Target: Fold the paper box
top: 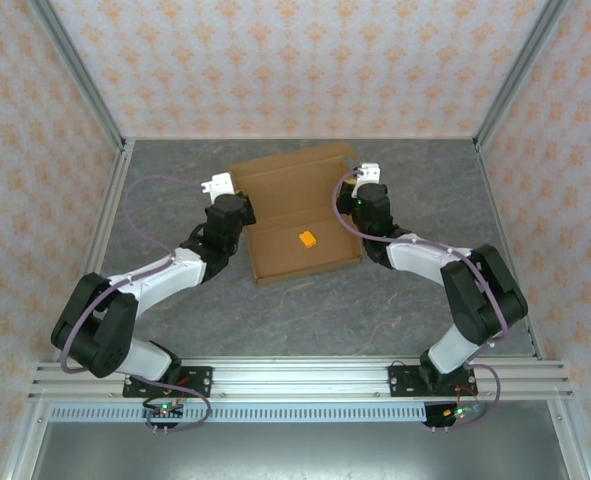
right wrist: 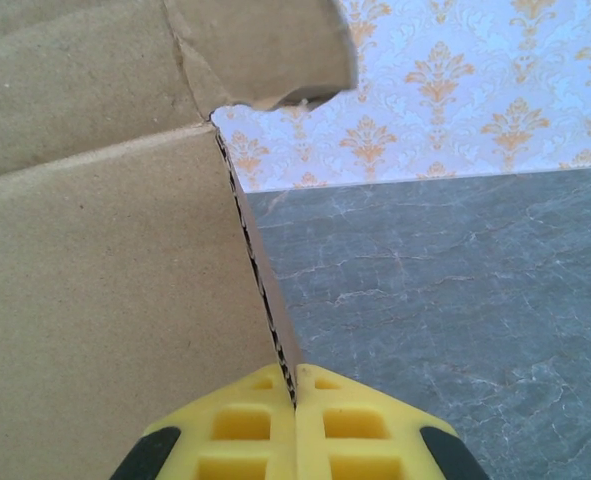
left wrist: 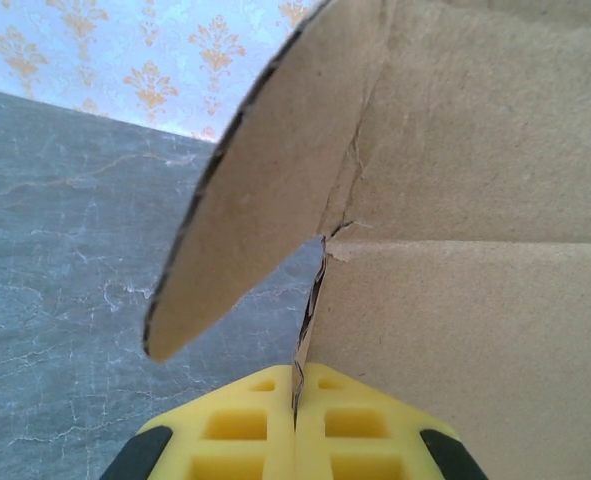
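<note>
The paper box is a shallow brown cardboard tray in the middle of the table, its lid panel raised at the back. My left gripper is shut on the box's left wall. In the left wrist view the yellow fingers pinch the corrugated edge at my left gripper, with a rounded flap just ahead. My right gripper is shut on the right wall. In the right wrist view my right gripper clamps the wall edge of the paper box.
A tiny orange piece lies on the box floor. The grey marbled tabletop is bounded by metal frame posts and patterned walls on three sides. The arm bases sit on a rail at the near edge.
</note>
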